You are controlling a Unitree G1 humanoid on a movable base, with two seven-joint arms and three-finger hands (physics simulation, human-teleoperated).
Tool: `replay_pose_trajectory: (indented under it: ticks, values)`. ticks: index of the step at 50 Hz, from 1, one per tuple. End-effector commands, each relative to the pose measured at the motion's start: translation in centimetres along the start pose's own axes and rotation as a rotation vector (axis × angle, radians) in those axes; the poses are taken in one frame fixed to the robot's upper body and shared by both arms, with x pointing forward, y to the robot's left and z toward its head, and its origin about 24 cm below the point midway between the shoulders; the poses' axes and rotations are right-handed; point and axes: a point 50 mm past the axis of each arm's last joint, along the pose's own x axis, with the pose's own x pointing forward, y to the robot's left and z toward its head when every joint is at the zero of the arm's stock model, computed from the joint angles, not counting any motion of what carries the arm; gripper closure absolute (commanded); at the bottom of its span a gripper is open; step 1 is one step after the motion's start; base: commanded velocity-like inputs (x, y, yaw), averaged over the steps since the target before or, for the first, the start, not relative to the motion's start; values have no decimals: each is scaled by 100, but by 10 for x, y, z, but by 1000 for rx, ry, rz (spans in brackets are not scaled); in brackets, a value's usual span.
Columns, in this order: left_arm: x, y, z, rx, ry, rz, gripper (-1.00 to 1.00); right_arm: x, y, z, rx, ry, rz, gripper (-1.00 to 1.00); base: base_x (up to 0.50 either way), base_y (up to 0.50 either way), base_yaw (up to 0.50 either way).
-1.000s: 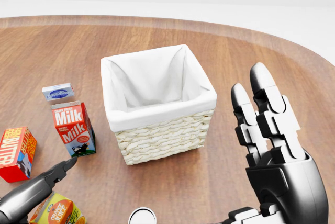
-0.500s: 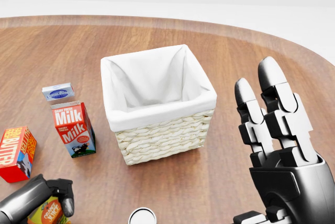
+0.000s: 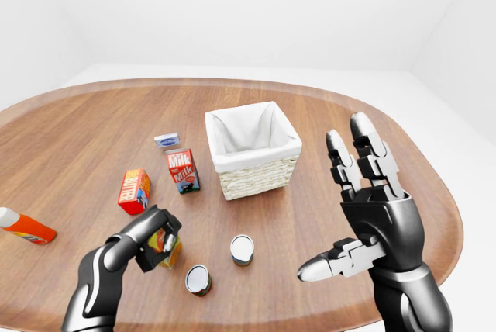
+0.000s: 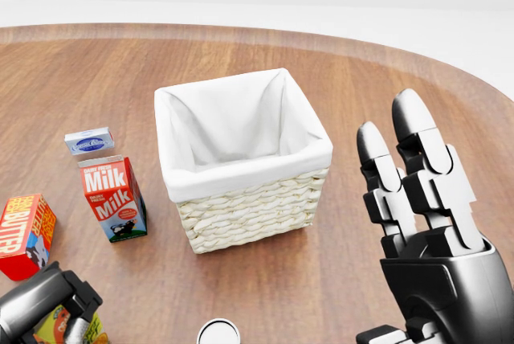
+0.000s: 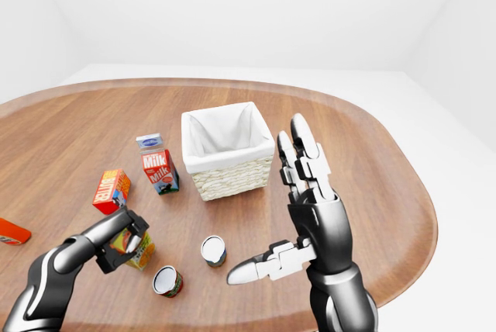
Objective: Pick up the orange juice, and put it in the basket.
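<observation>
Fingers of the left hand (image 3: 155, 236) curl round the orange juice (image 3: 170, 250), which stands on the table (image 3: 93, 138) near two cans (lids up). Right hand (image 3: 370, 192) is raised, splayed, holding nothing. Farther up sits the basket (image 3: 252, 150), beside the milk carton (image 3: 183, 170).

Oval wooden table (image 3: 93, 130) on a white floor (image 3: 434, 99). Plain white walls (image 3: 256, 6) rise beyond the table; lighting is even.
</observation>
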Motion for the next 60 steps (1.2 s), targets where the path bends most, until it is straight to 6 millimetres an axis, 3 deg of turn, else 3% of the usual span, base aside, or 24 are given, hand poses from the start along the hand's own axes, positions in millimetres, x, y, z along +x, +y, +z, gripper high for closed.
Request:
replay_pose_trajectory:
  ticks: [1,17,31,44,60]
  values:
    - [-11,18,13,16,-69,87,100,0,0,0,-1,-1,1,-100,0,0,0]
    - [-16,31,24,59,-123,111,100,-1,1,-7,-4,35,2,-100,0,0,0]
    - [-34,42,41,146,-210,136,100,0,1,-5,-6,27,2,-100,0,0,0]
    - [-43,53,44,183,-226,151,100,0,1,-10,-11,46,0,-100,0,0,0]
    - [-77,75,72,288,-366,221,100,0,1,-8,-12,41,1,-100,0,0,0]
